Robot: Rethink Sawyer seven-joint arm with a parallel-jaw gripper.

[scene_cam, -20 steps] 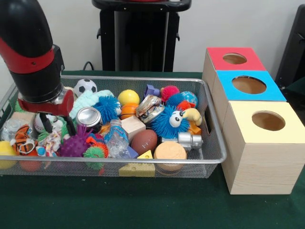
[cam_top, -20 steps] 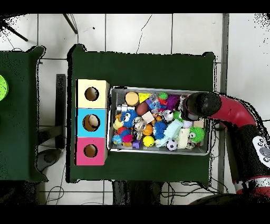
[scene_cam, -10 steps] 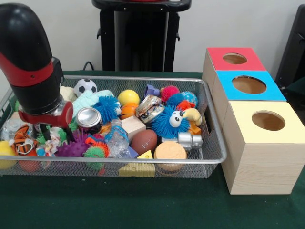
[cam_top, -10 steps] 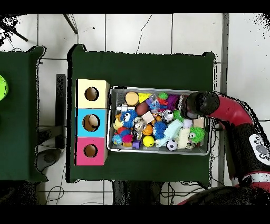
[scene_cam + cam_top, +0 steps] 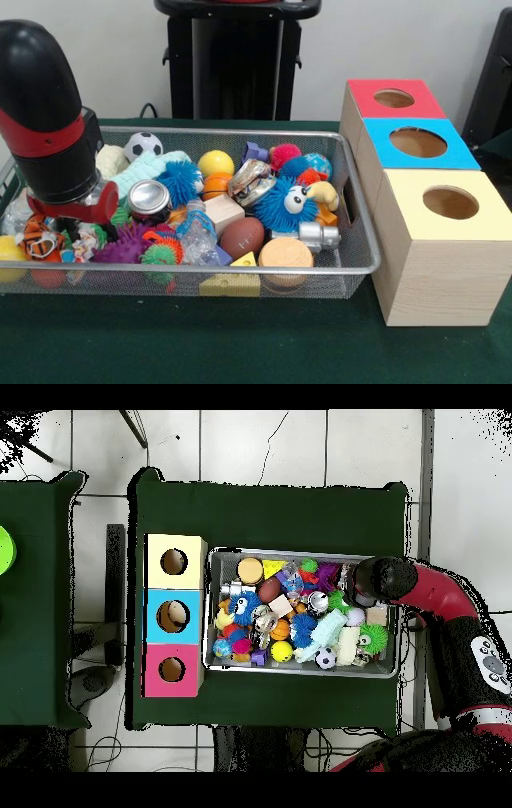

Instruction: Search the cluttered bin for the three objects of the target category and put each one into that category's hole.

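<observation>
Front view: red-and-black arm's gripper (image 5: pixel 70 224) sunk into the clutter at the left end of the silver wire-mesh bin (image 5: pixel 352 264), over the tiger-striped soft toy (image 5: pixel 38 237) and next to the purple spiky rubber ball (image 5: pixel 122 248). Fingertips buried in the toys, spread, not pinched; can't tell over what. Probably mid-probe for a pick. Target category not given; candidates everywhere: black-and-white mini soccer ball (image 5: pixel 143 146), yellow ball (image 5: pixel 215 163), brown toy football (image 5: pixel 242 237), silver drink can (image 5: pixel 149 197).
Red-, blue- and yellow-topped wooden hole boxes (image 5: pixel 417 142) in a row just beside the bin's right end, well apart from the gripper; long carry after any grab.

Overhead view: gripper (image 5: pixel 362 589) hidden under the wrist at the bin (image 5: pixel 300 672) end opposite the boxes (image 5: pixel 173 614). Holes look empty.
</observation>
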